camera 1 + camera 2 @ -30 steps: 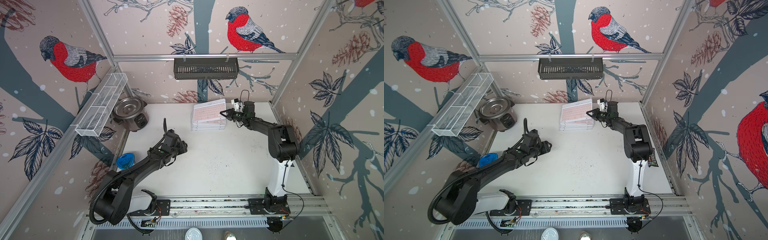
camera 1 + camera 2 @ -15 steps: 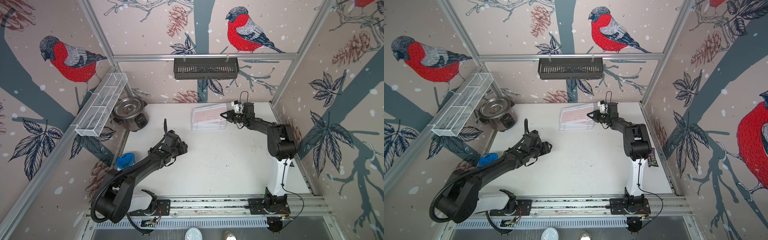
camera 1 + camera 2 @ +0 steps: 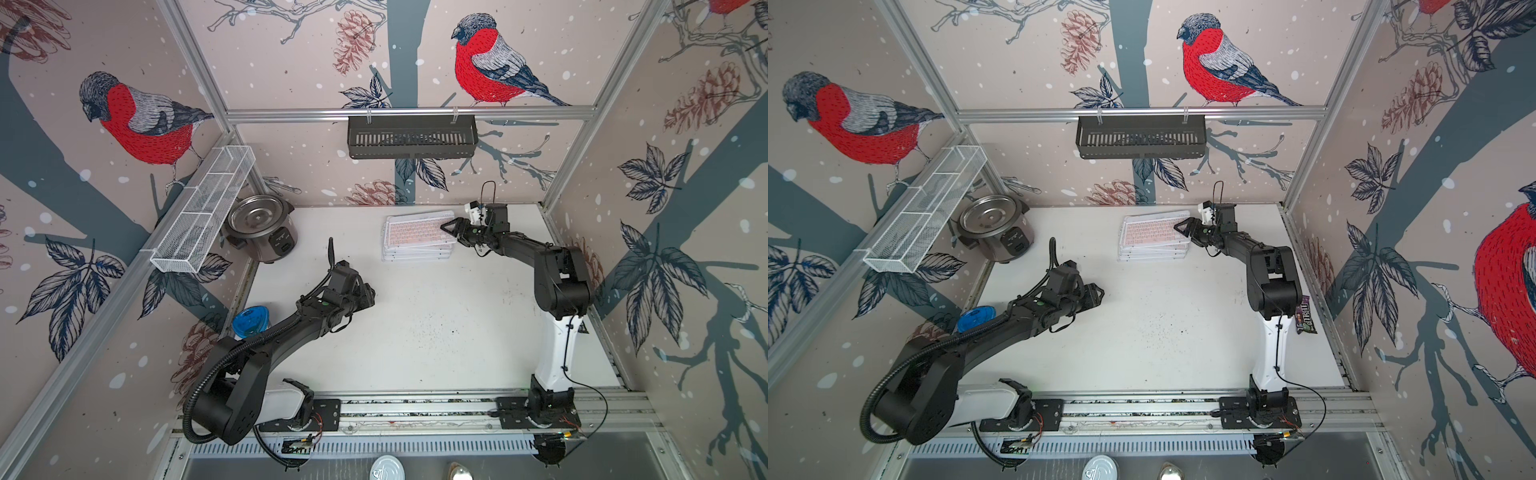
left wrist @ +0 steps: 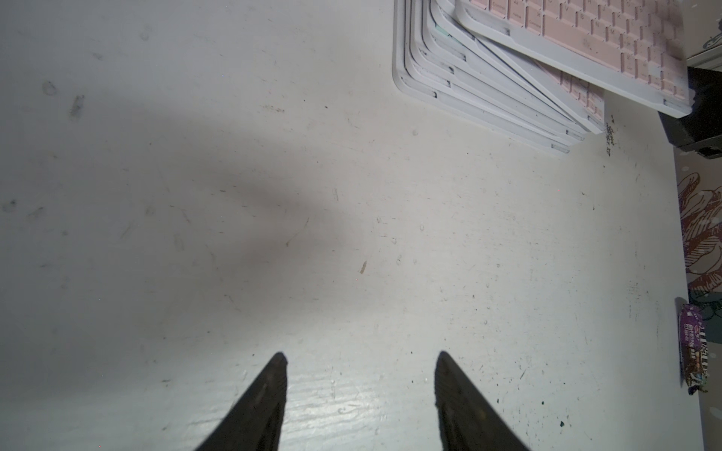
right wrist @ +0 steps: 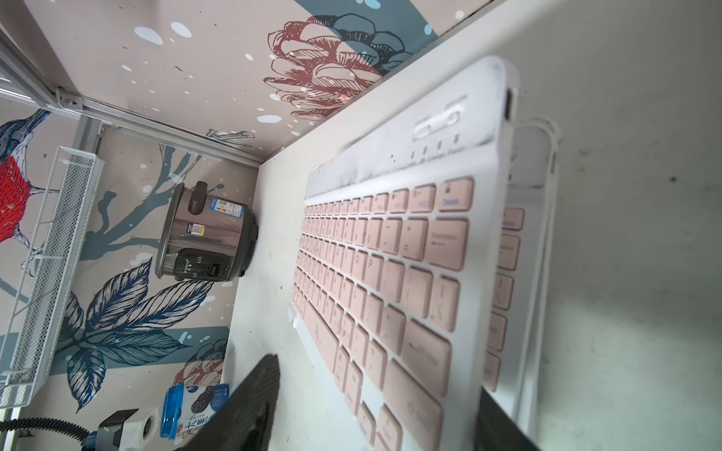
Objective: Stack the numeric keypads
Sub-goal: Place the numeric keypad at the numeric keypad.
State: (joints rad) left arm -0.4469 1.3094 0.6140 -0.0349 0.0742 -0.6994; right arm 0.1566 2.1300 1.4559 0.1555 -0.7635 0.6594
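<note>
Moved: top pink keypad [image 3: 417,230] dropped from tilt onto stack [image 3: 415,252], far side of table [image 3: 436,332].
Right gripper [image 3: 449,230]: jaws spread, nothing held, at keypad's right end; long axis left-right.
Left gripper [image 4: 360,354]: parted, empty, well apart.

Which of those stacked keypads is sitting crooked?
The top one, the pink-keyed keypad beside the right gripper. It lies twisted, a corner overhanging, while the keypads beneath line up more squarely.
</note>
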